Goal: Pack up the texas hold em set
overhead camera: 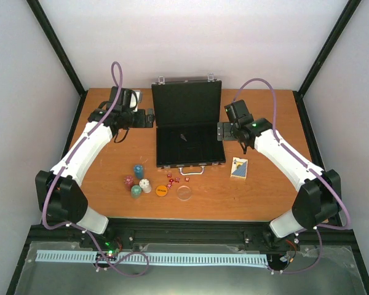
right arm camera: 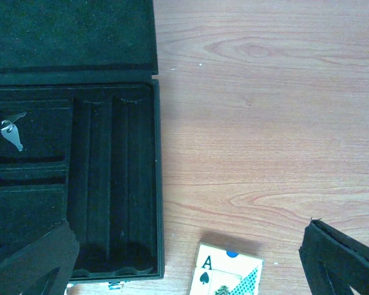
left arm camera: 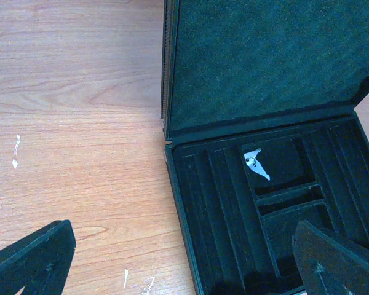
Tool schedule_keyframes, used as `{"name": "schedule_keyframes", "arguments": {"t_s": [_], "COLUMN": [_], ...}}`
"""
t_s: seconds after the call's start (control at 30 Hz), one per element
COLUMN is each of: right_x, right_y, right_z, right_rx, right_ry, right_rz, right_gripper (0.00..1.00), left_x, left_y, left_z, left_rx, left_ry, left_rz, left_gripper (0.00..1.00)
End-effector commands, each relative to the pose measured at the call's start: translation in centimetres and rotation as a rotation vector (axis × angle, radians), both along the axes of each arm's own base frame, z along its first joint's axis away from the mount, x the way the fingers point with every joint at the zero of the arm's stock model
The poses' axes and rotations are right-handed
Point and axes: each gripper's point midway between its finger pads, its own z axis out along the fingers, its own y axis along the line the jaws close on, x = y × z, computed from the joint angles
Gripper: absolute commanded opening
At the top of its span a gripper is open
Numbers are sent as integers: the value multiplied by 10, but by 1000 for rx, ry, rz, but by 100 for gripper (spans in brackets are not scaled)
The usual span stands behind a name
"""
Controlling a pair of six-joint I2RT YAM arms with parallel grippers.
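My left gripper (left arm camera: 184,270) and right gripper (right arm camera: 186,264) are wide open, holding nothing, beside the open case (overhead camera: 186,101) in the middle.

The raised lid (overhead camera: 186,103) of the case (overhead camera: 190,147) blocks its far side, bare tabletop (overhead camera: 258,196) flanks it, and chips (overhead camera: 138,182), dice (overhead camera: 174,180) and a card deck (overhead camera: 238,167) crowd the front.

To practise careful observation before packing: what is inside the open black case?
Only a small set of keys lies in the middle compartment of the case; the chip grooves look bare. Parts of the tray are covered by gripper fingers in the wrist views.
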Motion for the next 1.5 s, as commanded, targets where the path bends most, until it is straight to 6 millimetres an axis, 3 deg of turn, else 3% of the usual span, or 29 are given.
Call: {"name": "schedule_keyframes", "arguments": {"t_s": [0.0,0.3,0.57,0.97,1.47], "right_x": [0,-34,-53,-63,-82], "right_y": [-9,-47,-42,-42,-48], "right_z": [9,-50,-80,-129,-169], "right_rx": [-49,-216,-152,16,-23], "right_ry": [-40,246,370,540,638], "right_rz": [-11,-152,-169,-236,-240], "right_gripper": [100,100,100,100,100], "left_x": [4,-5,-10,-14,-21], "left_y": [-3,0,1,6,8], "left_z": [16,6,-1,-14,-25], "left_rx": [-8,13,16,69,73], "left_ry": [-30,-6,12,40,69], "left_rz": [-8,-17,-23,-39,-37], "left_gripper": [100,100,100,100,100]}}
